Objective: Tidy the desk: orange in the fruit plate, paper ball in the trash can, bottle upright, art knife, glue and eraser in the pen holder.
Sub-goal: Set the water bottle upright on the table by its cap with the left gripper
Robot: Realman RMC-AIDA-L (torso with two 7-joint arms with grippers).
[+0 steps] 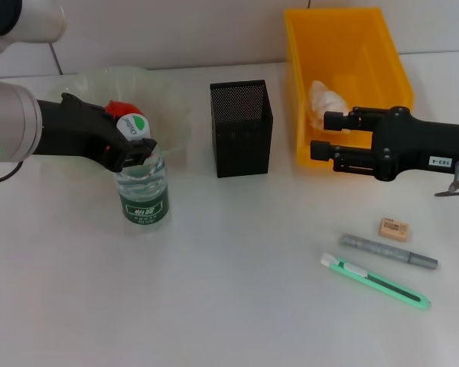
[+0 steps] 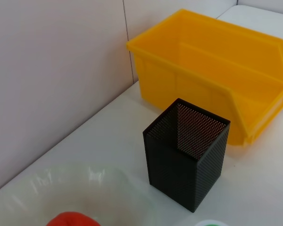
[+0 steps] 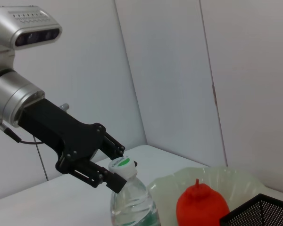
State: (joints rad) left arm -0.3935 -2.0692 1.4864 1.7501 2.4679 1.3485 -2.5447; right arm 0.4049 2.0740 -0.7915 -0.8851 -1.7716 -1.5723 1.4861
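Left tool (image 1: 141, 147) clamped on the cap of the upright bottle (image 1: 144, 191) near the table's left rear, orange (image 3: 201, 206) in the fruit plate (image 1: 168, 99) behind it, right tool (image 1: 321, 135) spread open, empty, over the yellow trash can (image 1: 382, 46) holding the paper ball (image 1: 327, 99), eraser (image 1: 394, 228), glue (image 1: 389, 251), art knife (image 1: 375, 280) lying toward the right front, pen holder (image 1: 241, 128) mid-rear.

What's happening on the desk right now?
The left gripper is closed on the cap of the bottle, which stands upright. The orange is in the fruit plate and the paper ball in the yellow bin, over which the right gripper hovers open. The eraser, glue and art knife lie outside the pen holder.
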